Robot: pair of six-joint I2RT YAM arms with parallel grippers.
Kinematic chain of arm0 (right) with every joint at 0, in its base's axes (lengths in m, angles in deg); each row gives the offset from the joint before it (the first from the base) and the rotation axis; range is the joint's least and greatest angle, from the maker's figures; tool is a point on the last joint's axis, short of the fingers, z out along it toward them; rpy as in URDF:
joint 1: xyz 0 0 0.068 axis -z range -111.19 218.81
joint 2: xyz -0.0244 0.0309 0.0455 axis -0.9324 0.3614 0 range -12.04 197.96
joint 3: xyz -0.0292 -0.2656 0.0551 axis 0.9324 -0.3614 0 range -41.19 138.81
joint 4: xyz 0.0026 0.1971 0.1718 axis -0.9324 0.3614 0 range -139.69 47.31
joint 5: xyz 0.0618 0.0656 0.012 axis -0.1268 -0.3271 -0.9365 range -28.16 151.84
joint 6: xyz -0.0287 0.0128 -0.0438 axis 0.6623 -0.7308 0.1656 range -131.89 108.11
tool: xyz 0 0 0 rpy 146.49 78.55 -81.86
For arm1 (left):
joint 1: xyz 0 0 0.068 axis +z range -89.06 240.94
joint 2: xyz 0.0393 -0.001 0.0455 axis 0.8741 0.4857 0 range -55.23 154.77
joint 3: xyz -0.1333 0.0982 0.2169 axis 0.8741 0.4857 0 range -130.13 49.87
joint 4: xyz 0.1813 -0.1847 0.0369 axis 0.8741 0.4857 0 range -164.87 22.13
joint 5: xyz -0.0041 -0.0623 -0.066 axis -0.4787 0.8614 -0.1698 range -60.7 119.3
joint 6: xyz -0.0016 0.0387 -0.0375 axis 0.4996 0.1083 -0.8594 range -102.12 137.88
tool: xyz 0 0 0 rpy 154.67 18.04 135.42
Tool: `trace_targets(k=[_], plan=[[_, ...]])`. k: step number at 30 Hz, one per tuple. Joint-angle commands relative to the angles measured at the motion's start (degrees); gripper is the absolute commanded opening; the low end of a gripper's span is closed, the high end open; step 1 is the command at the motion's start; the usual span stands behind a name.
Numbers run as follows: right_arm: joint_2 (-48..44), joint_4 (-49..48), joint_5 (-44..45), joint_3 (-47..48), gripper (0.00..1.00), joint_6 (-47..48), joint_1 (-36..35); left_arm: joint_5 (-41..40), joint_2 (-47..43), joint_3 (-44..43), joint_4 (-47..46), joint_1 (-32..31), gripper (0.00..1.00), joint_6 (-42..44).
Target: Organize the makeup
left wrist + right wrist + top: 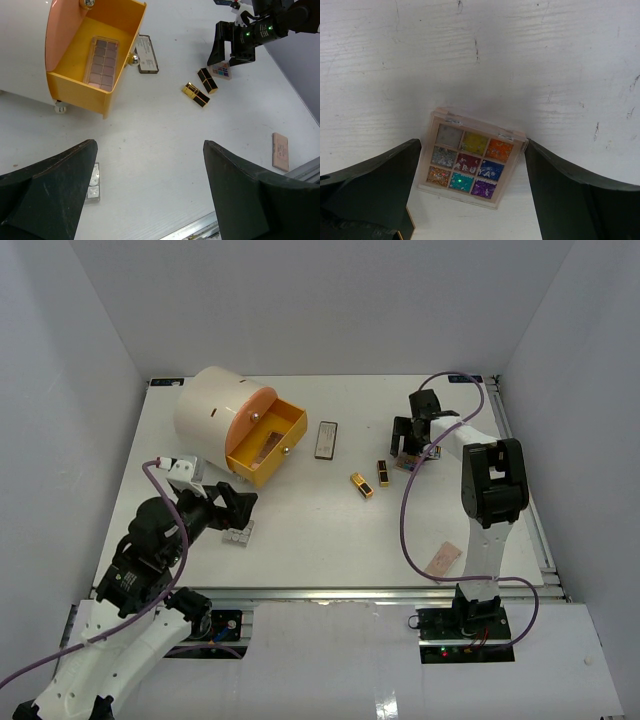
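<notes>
My right gripper [408,450] is open and low over the table, its fingers on either side of the multicolour palette [468,166]. The right finger [555,175] touches the palette's edge. The left one stands just clear. Two gold-and-black lipstick tubes [362,484] [383,472] lie left of it. A grey palette [326,439] lies beside the open orange-yellow drawer [268,445], which holds a pinkish palette [101,62]. Another pink palette [444,559] lies near the front right. My left gripper [238,504] is open and empty above a small clear palette [238,536]. No sponges show.
The big cream cylinder [208,408] stands at the back left with its drawer pulled out toward the middle. The right arm's purple cable [404,510] loops over the table. White walls close in three sides. The metal rail [330,592] marks the front edge.
</notes>
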Motion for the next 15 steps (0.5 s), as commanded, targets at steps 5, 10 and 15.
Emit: trace_targets(k=[5, 10, 15], plan=[[0.36, -0.01, -5.62, -1.28, 0.90, -3.52, -0.24, 0.85, -1.23, 0.19, 0.97, 0.36, 0.98, -2.04], [0.74, -0.08, -1.15, -4.08, 0.92, -3.44, -0.28, 1.22, -1.18, 0.28, 1.18, 0.36, 0.98, -2.36], [-0.69, -1.84, -0.98, -6.39, 0.91, -3.30, -0.25, 1.19, -0.89, 0.93, 1.13, 0.36, 0.98, -3.50]])
